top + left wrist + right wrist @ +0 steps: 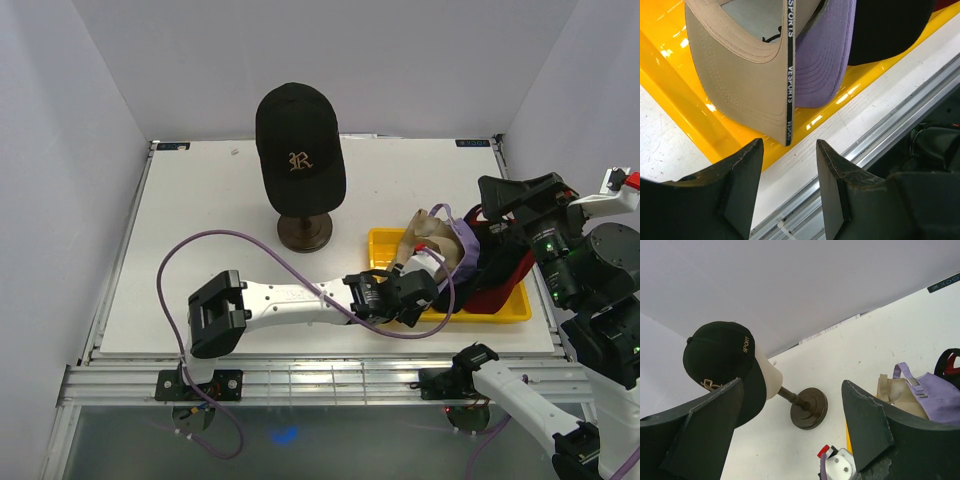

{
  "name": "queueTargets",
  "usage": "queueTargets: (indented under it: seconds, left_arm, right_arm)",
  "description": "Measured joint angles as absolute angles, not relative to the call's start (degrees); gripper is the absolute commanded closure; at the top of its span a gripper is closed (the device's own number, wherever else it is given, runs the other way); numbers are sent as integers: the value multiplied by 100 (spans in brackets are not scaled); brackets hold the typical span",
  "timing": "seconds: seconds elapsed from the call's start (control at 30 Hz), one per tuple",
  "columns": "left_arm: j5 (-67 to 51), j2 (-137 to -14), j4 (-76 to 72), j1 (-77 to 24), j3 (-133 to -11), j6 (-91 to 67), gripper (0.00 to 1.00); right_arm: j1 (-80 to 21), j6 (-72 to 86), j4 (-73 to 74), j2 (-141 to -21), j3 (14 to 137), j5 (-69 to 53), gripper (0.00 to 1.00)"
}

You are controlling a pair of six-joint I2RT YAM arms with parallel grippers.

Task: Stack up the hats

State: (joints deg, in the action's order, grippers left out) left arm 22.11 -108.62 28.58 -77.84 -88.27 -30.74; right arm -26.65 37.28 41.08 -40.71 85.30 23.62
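A black cap [298, 140] with a gold letter logo sits on the mannequin head; it also shows in the right wrist view [720, 357]. Other caps lie nested in the yellow tray [383, 244]: tan [425, 236], lavender [463, 243], a dark one [495, 262] and red [507, 296]. My left gripper [420, 290] is open and empty at the tray's near edge. In the left wrist view it [788, 150] sits just short of the tan brim [747, 85], with the lavender brim [822, 65] behind it. My right gripper [500, 205] is open and empty above the caps' far right; in its own view [792, 385] nothing lies between the fingers.
The mannequin head stands on a dark round base [305, 232] at the table's middle back, left of the tray. White walls close in the table. A metal rail [300, 380] runs along the near edge. A purple cable [200, 245] loops over the left arm.
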Motion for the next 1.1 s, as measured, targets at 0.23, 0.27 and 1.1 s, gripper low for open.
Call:
queueTargets:
  seconds: [0.23, 0.27, 1.1]
  left_arm:
    - [2401, -11271, 2869, -7787, -9196, -2891, 45]
    - [2445, -11316, 2875, -7787, -9223, -2869, 47]
    - [1100, -10895, 3684, -7054, -9974, -2989, 100]
  right_arm:
    - [-2665, 3728, 4108, -4080, 8530, 2281, 16]
    - [-2665, 3728, 4108, -4088, 8530, 2263, 16]
    - [-2665, 3691, 4101, -4237, 8530, 2029, 16]
